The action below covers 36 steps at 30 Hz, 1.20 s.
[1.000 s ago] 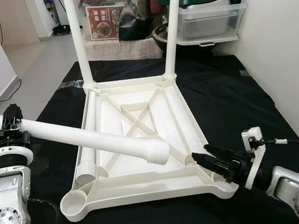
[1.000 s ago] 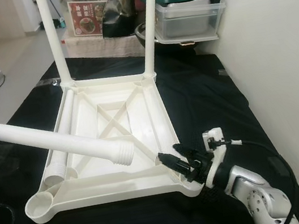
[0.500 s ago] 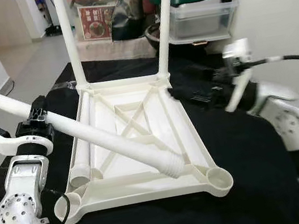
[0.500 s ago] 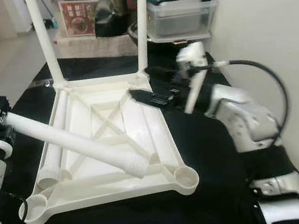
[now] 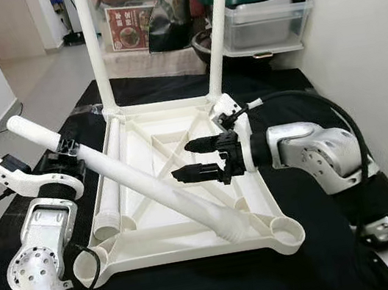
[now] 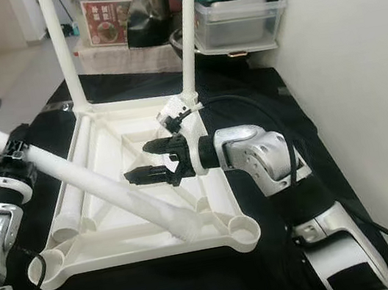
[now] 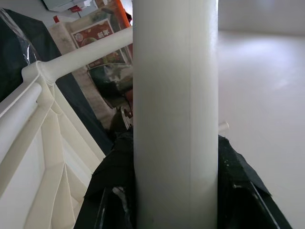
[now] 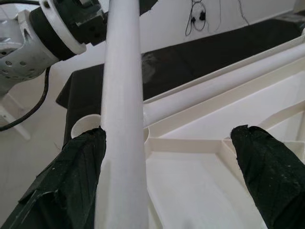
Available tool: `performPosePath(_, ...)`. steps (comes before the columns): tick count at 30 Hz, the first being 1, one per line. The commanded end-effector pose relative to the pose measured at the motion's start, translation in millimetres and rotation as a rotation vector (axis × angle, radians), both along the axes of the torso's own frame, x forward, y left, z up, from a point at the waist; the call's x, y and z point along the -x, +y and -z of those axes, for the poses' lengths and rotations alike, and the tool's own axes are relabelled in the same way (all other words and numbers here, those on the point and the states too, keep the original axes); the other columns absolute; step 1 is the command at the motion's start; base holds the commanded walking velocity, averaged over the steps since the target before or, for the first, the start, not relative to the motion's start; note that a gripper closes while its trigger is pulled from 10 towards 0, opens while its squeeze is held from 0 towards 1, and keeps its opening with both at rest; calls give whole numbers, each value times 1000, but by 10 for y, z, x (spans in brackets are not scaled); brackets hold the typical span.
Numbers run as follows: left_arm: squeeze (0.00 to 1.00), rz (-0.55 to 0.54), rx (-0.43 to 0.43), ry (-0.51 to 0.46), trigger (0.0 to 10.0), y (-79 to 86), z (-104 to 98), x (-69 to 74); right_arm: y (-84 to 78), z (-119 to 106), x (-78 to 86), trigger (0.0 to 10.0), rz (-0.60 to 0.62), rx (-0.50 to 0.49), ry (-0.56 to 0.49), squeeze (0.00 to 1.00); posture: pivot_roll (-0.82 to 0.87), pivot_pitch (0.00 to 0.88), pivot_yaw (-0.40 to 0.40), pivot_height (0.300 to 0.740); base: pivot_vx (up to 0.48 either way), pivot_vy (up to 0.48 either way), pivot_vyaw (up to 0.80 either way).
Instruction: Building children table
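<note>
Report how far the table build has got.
Done: two legs stand in the far corner sockets of the upturned tabletop. In hand: the left gripper is shut on a third leg, its threaded end low near the front right socket; the right gripper is open, beside that leg. Left: seat this leg, then the fourth leg lying in the tabletop, into the front sockets.

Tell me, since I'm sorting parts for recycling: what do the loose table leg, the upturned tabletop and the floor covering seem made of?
Table leg: apparently moulded plastic, off-white, smooth with a slight sheen and a ribbed end. Upturned tabletop: likely the same plastic, judging by its cast ribs and round corner sockets. Floor covering: looks like matte black cloth, softly creased; the exact fibre is unclear.
</note>
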<state>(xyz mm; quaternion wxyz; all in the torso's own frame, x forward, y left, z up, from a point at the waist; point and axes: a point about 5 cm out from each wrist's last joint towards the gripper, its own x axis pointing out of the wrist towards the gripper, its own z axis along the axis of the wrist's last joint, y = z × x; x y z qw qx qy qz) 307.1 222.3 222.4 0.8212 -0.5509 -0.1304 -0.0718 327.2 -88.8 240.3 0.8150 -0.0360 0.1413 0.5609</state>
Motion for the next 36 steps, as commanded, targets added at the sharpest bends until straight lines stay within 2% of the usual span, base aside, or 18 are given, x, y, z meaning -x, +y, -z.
performPosePath(1,0,24,0,-9,10000,-68,-8,-25,51,-8,12,10000,-18,26,5,0,64,0,-66,740,0,0,0)
performPosePath(6,0,35,-16,-6,10000,-110,4,-47,147,10,61,10000,-57,79,7,0,55,0,-62,740,0,0,0)
performPosePath(9,0,41,-48,1,10000,-173,24,-59,296,122,191,10000,-140,168,14,0,50,0,-65,740,0,0,0)
performPosePath(14,0,36,-63,9,10000,-182,46,-58,346,164,227,10000,-162,194,19,0,50,0,-65,740,0,0,0)
performPosePath(19,0,40,-95,34,10000,-231,139,-39,531,343,348,10000,-198,242,56,0,37,0,-64,740,0,0,0)
performPosePath(24,0,49,-110,28,10000,-278,126,-49,628,478,339,10000,-172,284,66,0,37,0,-65,740,0,0,0)
performPosePath(25,0,59,-127,20,10000,-332,104,-63,713,599,299,10000,-147,333,74,0,36,0,-68,740,0,0,0)
performPosePath(30,0,64,-135,14,10000,-370,87,-59,750,681,251,10000,-125,368,74,0,44,0,-80,740,0,0,0)
performPosePath(31,0,64,-139,12,10000,-381,82,-53,751,719,229,9255,-115,384,74,0,49,0,-84,740,0,0,0)
performPosePath(32,0,60,-141,10,10000,-382,75,-42,741,770,209,2353,-107,403,72,0,50,0,-87,740,0,0,0)
performPosePath(36,0,56,-142,8,10000,-378,71,-29,725,825,194,2353,-98,422,70,0,50,0,-87,740,0,0,0)
